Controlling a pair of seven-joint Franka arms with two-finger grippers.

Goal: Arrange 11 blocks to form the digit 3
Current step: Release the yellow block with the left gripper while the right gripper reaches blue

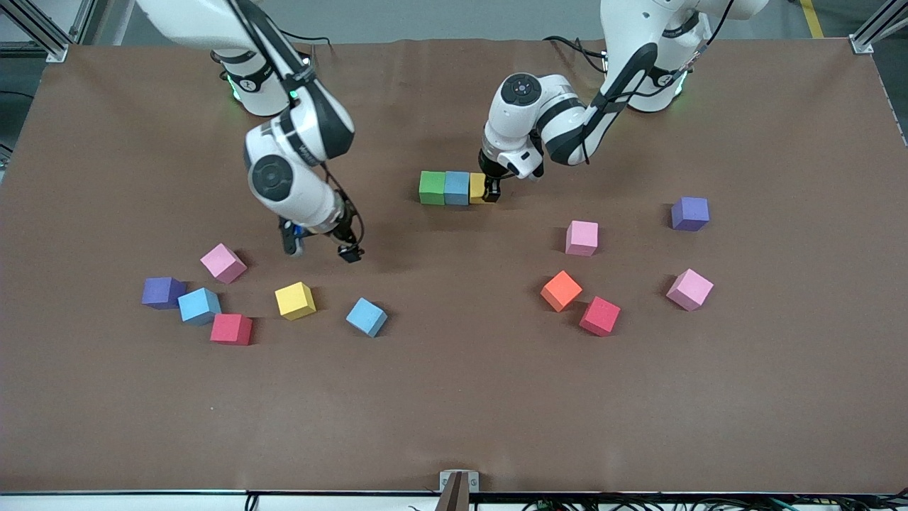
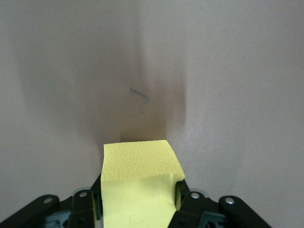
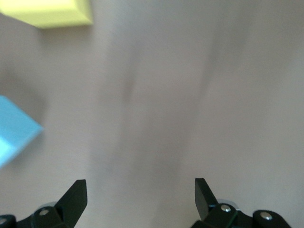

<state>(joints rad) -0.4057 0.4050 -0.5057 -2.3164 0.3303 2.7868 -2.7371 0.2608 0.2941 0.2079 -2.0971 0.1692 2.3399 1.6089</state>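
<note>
**Third block being held in the row**

A yellow block (image 1: 478, 188) was gripped by the left gripper (image 1: 491, 190), set touching a light blue block (image 1: 457, 187) beside a green block (image 1: 432, 187). The right gripper (image 1: 320, 249) was hung wide open, nothing in it, over bare table, with a loose yellow cube (image 1: 295, 300) at 7 o'clock from it.

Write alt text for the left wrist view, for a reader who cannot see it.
The left gripper is shut on a yellow block, its black jaws pressed to either side of the foam cube. Ahead of the block lies the bare brown table, shadowed in the middle and carrying a faint dark smudge.
</note>
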